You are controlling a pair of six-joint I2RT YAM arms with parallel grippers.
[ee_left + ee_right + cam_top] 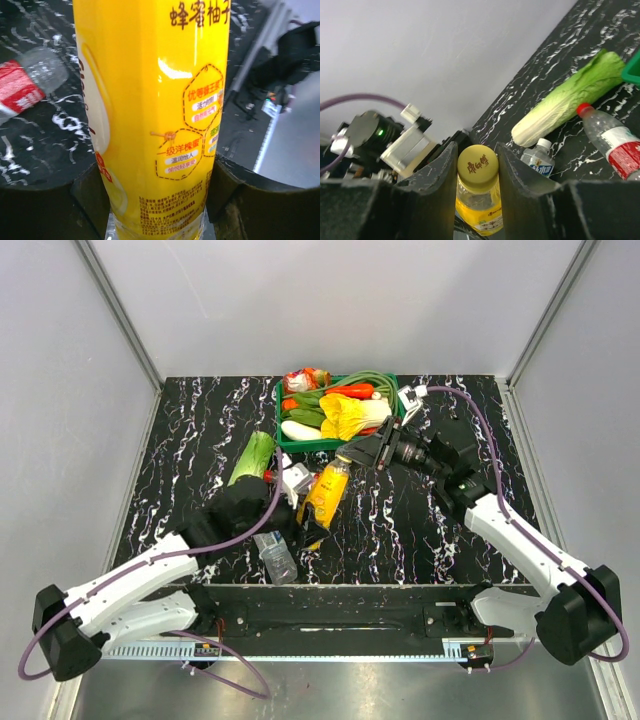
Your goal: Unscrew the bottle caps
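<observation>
The yellow cap (477, 167) is on top of the yellow bottle (150, 120), held over the middle of the table. My right gripper (476, 152) pinches the cap from both sides so I can twist it. My left gripper (155, 210) hugs the bottle's body so it cannot spin. The red cap (584, 109) and white cap (546, 144) are on their bottles down by the cabbage (565, 107).

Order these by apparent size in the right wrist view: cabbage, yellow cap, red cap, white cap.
1. cabbage
2. yellow cap, though it is nearest the camera
3. red cap and white cap look alike; not ranked
</observation>
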